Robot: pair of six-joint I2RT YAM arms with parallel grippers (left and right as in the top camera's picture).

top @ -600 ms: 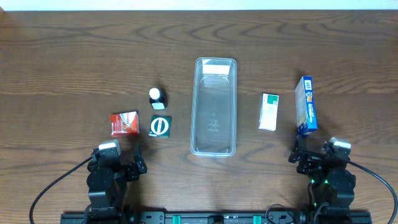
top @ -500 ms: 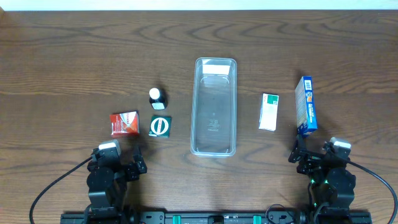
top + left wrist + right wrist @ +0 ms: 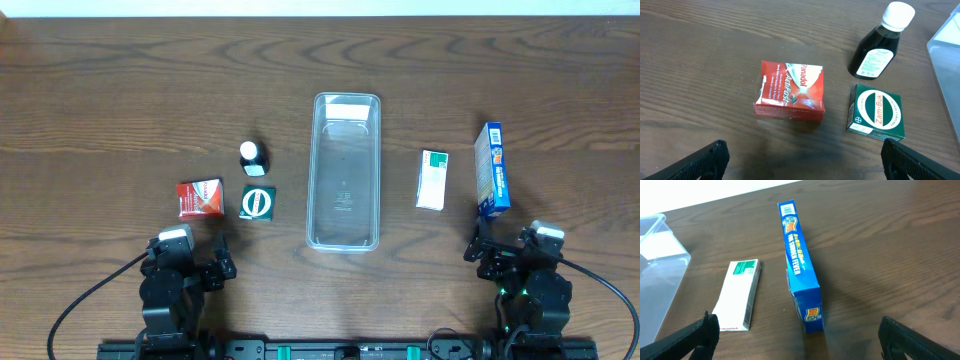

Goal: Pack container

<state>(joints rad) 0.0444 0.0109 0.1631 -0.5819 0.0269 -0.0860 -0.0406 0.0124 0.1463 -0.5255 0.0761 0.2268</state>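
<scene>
Container (image 3: 345, 172) lying mid-table, red box (image 3: 790, 91) left, blue box (image 3: 800, 275) right. Left gripper (image 3: 802, 157) and right gripper (image 3: 799, 339) near edge, fingers spread wide.

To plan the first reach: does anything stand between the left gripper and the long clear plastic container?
The green square cardboard box and the dark white-capped bottle sit between the left gripper and the long clear plastic container. The red cardboard box lies left of that path.

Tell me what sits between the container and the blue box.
One white-and-green carton lies flat between the container and the blue box, touching neither. The overhead view shows it most clearly.
</scene>
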